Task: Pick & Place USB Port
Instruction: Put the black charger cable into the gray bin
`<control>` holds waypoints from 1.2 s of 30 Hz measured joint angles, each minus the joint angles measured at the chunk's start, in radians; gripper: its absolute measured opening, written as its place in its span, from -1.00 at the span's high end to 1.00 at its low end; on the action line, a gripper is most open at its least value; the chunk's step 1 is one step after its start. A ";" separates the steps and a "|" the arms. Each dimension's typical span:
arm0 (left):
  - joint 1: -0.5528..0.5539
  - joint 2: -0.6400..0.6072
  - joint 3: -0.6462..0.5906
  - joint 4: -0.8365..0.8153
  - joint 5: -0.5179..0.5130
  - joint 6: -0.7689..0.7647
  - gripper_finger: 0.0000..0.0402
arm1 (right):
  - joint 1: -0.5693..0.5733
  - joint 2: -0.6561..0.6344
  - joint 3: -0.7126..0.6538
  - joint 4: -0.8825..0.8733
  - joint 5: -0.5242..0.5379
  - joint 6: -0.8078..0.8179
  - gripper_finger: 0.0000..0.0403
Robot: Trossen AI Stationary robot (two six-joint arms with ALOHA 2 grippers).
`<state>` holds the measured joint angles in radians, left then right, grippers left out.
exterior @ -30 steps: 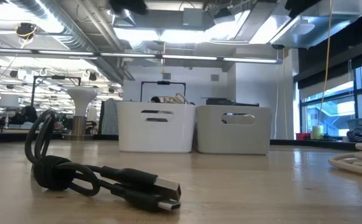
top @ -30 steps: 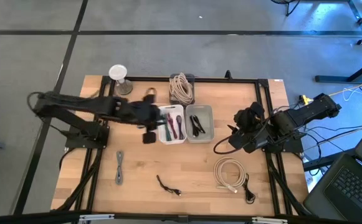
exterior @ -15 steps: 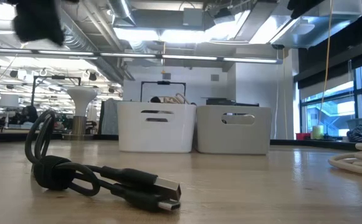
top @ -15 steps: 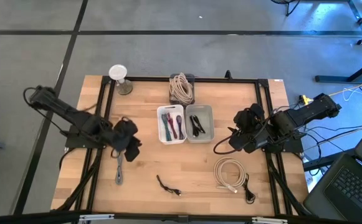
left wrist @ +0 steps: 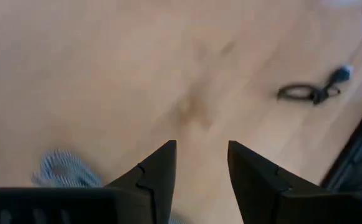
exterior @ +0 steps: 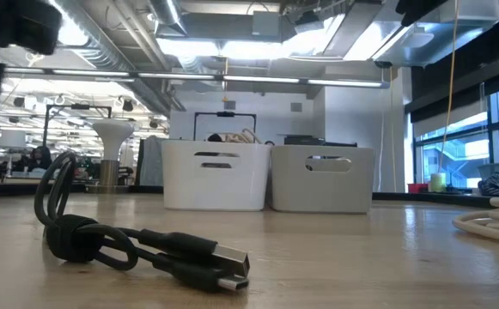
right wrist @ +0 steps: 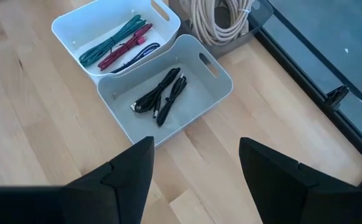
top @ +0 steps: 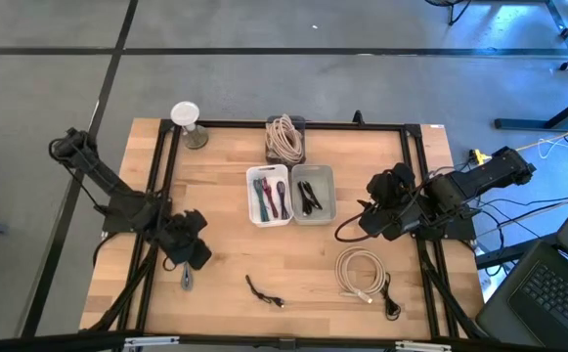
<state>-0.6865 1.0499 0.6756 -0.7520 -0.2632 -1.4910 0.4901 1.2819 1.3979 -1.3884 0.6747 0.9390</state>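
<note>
High view: left end effector (top: pixel 188 256) moved from bins to grey braided cable (top: pixel 186 277), fingers apart, empty; right end effector (top: pixel 373 213) wide.

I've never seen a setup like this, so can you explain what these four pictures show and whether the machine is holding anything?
It is a robot with two dark arms at a wooden table. One picture looks down from above, one looks level across the tabletop, and two come from cameras on the arms' wrists.

On the table stand a white bin and a grey one: the left bin holds coloured cables, the right bin black ones. Around them lie a black cable, a coiled white cable and a grey braided cable.

The left gripper hovers above that braided cable, fingers apart, holding nothing. The right gripper waits near the right edge, open and empty.
</note>
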 joint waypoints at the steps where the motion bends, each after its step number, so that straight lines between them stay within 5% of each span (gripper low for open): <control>1: -0.019 0.004 -0.001 -0.002 0.011 -0.032 0.32 | 0.000 0.000 0.000 0.000 -0.004 0.000 -0.18; 9: -0.156 0.068 -0.002 -0.006 0.015 -0.233 0.33 | 0.000 0.006 0.000 0.008 -0.017 0.004 -0.18; 14: -0.177 0.144 -0.003 0.099 0.003 -0.196 0.35 | 0.000 0.014 0.000 0.010 -0.017 0.003 -0.18; 21: -0.122 0.282 -0.002 0.478 -0.025 0.351 0.35 | -0.001 0.019 0.000 0.021 -0.016 -0.003 -0.18; 25: -0.050 0.354 -0.002 0.581 0.044 0.659 0.35 | -0.001 0.019 0.000 0.020 -0.014 -0.003 -0.18; 30: 0.036 0.432 0.067 0.575 0.145 0.947 0.36 | -0.001 0.019 0.000 0.019 -0.014 -0.004 -0.18; 36: 0.086 0.505 0.192 0.450 0.139 1.189 0.36 | -0.001 0.019 0.000 0.019 -0.014 -0.003 -0.19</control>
<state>-0.6008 1.5546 0.8678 -0.3021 -0.1245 -0.3021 0.4892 1.3010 1.3975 -1.3693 0.6609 0.9356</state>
